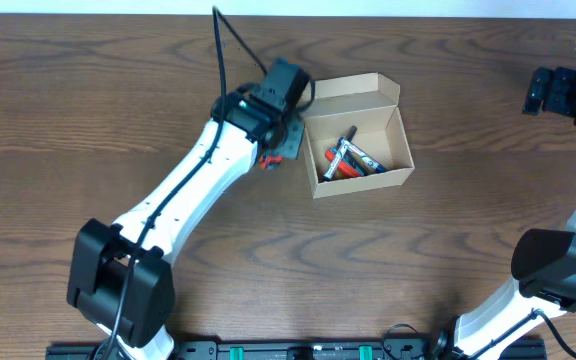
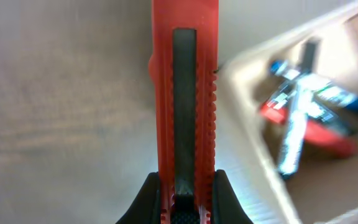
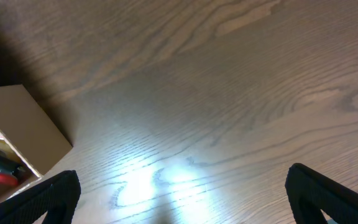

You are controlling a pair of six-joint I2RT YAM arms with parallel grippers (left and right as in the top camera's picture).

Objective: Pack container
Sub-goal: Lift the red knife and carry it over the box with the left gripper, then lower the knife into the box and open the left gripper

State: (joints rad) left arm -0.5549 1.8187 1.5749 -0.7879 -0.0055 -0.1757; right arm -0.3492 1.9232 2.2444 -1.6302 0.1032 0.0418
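Dark wood-grain table (image 1: 448,270) is seen beneath both arms. Between the fingers of the left gripper (image 2: 185,190), a red utility knife (image 2: 185,93) with a black slider is clamped by one end. Its body is pointed away from the wrist, just beside the wall of the container (image 1: 363,182) nearer the left arm. The tan cardboard container is set with its flap lid folded back, and several pens (image 1: 350,158) are laid inside it. The right gripper (image 3: 182,186) is spread wide with nothing in it, well apart from the container on its far side.
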